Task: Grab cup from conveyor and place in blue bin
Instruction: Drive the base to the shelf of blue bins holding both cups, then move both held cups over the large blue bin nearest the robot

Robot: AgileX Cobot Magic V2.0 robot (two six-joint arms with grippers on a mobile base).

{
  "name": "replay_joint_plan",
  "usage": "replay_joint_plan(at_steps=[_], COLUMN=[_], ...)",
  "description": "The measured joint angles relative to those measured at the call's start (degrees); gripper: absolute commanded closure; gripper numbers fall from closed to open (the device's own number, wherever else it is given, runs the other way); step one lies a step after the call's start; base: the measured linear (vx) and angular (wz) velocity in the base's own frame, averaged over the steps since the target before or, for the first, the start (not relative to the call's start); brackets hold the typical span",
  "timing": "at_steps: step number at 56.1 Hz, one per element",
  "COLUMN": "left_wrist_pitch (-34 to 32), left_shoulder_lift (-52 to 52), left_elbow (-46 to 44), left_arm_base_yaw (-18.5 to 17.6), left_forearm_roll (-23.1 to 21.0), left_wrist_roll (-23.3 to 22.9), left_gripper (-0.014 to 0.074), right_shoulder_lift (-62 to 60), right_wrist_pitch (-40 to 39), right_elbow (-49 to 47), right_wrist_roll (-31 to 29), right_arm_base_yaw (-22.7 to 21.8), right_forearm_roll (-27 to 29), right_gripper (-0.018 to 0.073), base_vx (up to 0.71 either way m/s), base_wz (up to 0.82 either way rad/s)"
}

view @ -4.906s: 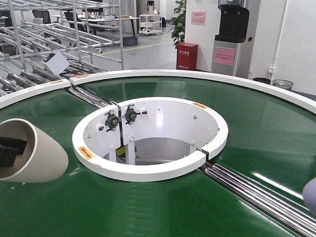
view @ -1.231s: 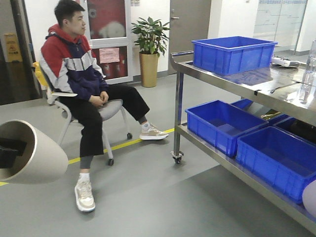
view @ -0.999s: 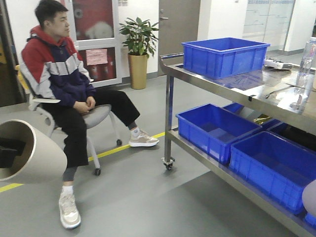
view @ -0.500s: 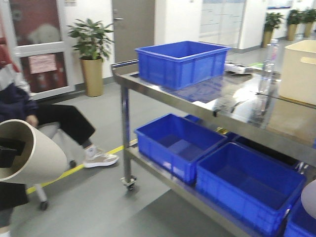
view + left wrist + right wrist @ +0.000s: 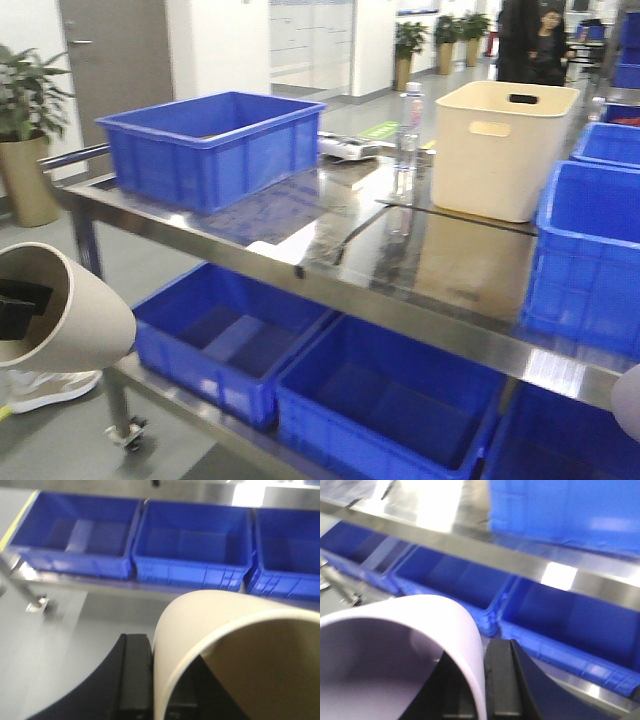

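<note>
My left gripper (image 5: pixel 160 690) is shut on the wall of a cream cup (image 5: pixel 240 655), one black finger (image 5: pixel 135 675) outside and one inside. In the front view this cup (image 5: pixel 60 305) hangs tilted at the left edge. My right gripper (image 5: pixel 479 690) is shut on the wall of a lilac cup (image 5: pixel 395 650), which just shows at the front view's right edge (image 5: pixel 630 400). A blue bin (image 5: pixel 210 145) stands on the top shelf, left. The conveyor is out of view.
A steel two-level rack (image 5: pixel 400 290) fills the front view. On top stand a cream tub (image 5: pixel 505 145), a water bottle (image 5: pixel 408 125) and another blue crate (image 5: pixel 590 255). Blue crates (image 5: pixel 390 400) line the lower shelf, also in both wrist views (image 5: pixel 192 545) (image 5: pixel 455 577).
The view has swung from the conveyor, past a seated person, to the rack, which now fills the frame closer. Both cups stay held in the same places.
</note>
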Motion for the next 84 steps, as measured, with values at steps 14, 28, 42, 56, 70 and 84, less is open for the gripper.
replay_joint_plan(at_steps=[14,28,42,56,70,84], left_wrist_pitch=[0.0,0.0,0.0,0.0,0.0,0.0], left_shoulder_lift=[0.0,0.0,0.0,0.1,0.1,0.1], left_elbow=[0.0,0.0,0.0,0.0,0.0,0.0], left_arm_base_yaw=[0.0,0.0,0.0,0.0,-0.1,-0.1], left_forearm_roll=[0.0,0.0,0.0,-0.1,-0.2,-0.2], left_wrist_roll=[0.0,0.0,0.0,0.0,0.0,0.0], left_gripper=[0.0596,0.0596,0.0596,0.0596,0.0596,0.0596], right_shoulder_lift=[0.0,0.4,0.9,0.9,0.9,0.9], right_wrist_pitch=[0.0,0.0,-0.1,0.0,0.0,0.0], right_elbow=[0.0,0.0,0.0,0.0,0.0,0.0], right_wrist_roll=[0.0,0.0,0.0,0.0,0.0,0.0], right_arm_base_yaw=[0.0,0.0,0.0,0.0,0.0,0.0], right_forearm_roll=[0.0,0.0,0.0,0.0,-0.2,-0.1], right_gripper=[0.0568,0.0568,0.0568,0.0568,0.0568,0.0568], base_vx=[0.31,0.27,0.23,0.18,0.07,0.00], base_wz=[-0.41,-0.46,-0.59,-0.57,-0.22,-0.01])
